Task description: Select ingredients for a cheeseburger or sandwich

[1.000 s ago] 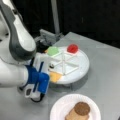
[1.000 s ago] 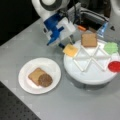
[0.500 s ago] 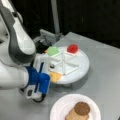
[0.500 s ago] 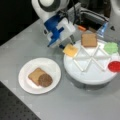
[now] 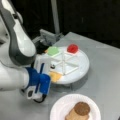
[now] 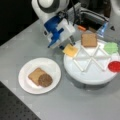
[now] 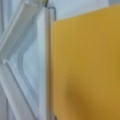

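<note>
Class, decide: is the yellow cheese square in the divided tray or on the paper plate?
In the tray. The yellow cheese square lies in a compartment of the divided tray, beside the gripper; the paper plate holds only toast and patty.

We see a round white divided tray point(image 6: 87, 75) with raised white ribs point(image 6: 90, 58) at about three o'clock on the grey tabletop point(image 6: 22, 45) in a front view. A white paper plate point(image 6: 26, 83) sits at eight o'clock, well apart from the tray. At twelve o'clock a dark metal fixture point(image 6: 92, 18) stands behind the tray.
</note>
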